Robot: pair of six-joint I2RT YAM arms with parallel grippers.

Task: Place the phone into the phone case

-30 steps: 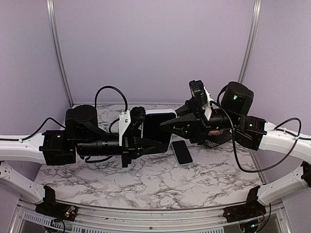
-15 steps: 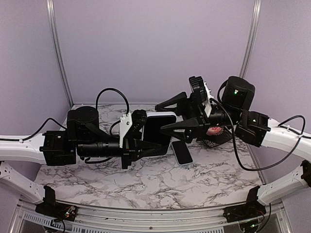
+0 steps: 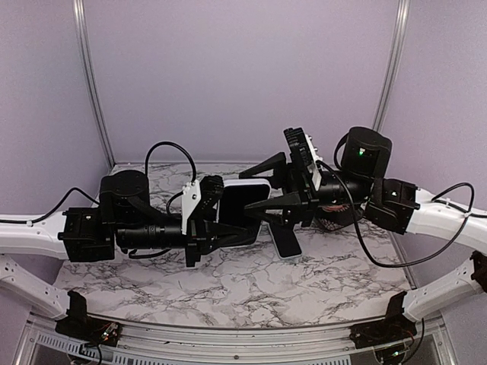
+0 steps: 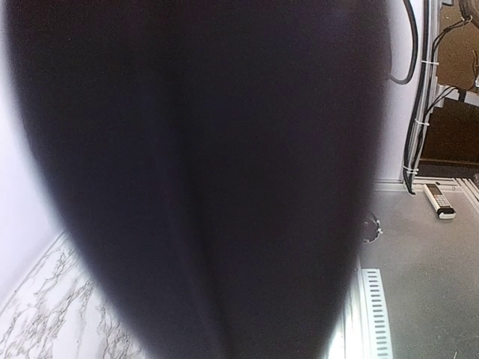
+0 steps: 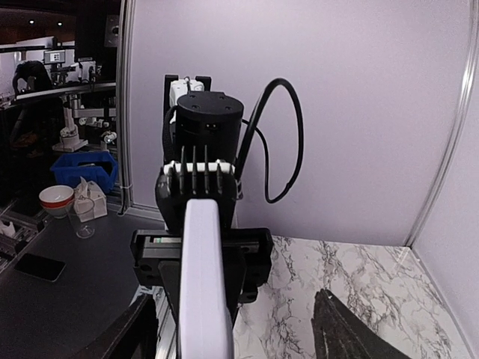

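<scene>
My left gripper [image 3: 232, 220] is shut on the phone case [image 3: 243, 199], a white-rimmed slab with a black face, held on edge above the table's middle. Seen edge-on in the right wrist view, the phone case [image 5: 203, 284] is a pale strip with the left gripper's body behind it. My right gripper [image 3: 256, 190] is open, one finger either side of the case's right end without touching it. The phone [image 3: 289, 245], black with a white border, lies flat on the marble table [image 3: 251, 293] below the right fingers, partly hidden. The left wrist view is filled by a dark blur.
A dark round thing with a red pattern [image 3: 335, 211] lies under the right arm at the back right. Purple walls with metal posts [image 3: 90, 84] close in the back and sides. Cables loop over both wrists.
My right gripper has opened from shut and moved left, so its fingers now straddle the case's right end. The left arm with the case has shifted slightly left.
</scene>
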